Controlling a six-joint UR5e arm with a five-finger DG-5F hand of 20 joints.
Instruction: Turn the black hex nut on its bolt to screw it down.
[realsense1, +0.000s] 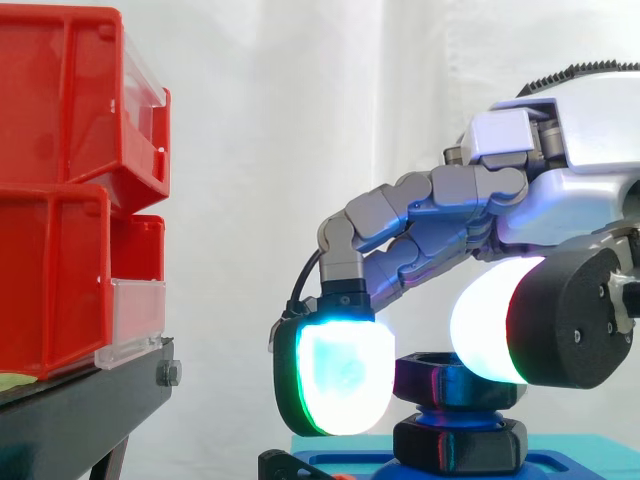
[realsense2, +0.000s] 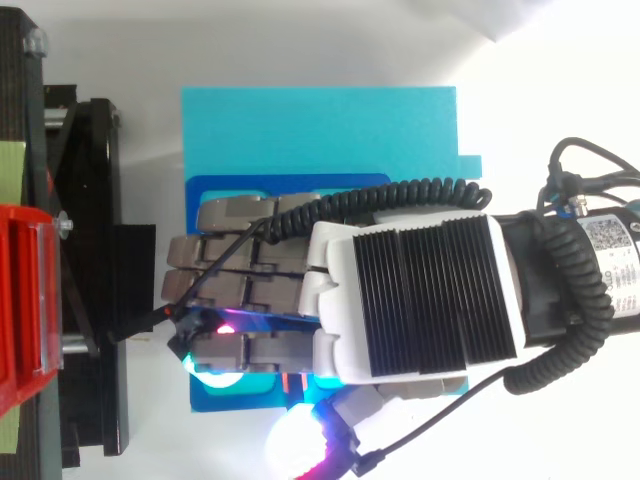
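The black hex nut (realsense1: 440, 378) sits on a blue bolt above a second black hex piece (realsense1: 460, 445), which rests on a blue base (realsense2: 300, 188). My hand (realsense1: 575, 205) reaches in from the right with its fingers curled down over the nut. A glowing white-cyan fingertip pad (realsense1: 340, 375) presses against the nut's left side. The white thumb pad (realsense1: 485, 320) is in front of the nut, not touching it. From above, the hand (realsense2: 400, 300) covers the nut and bolt completely.
Stacked red bins (realsense1: 60, 200) stand on a black stand (realsense1: 80, 410) at the left, close to the fingertips. The blue base lies on a lighter cyan plate (realsense2: 320, 120). In the top view the stand (realsense2: 90, 250) runs along the left edge.
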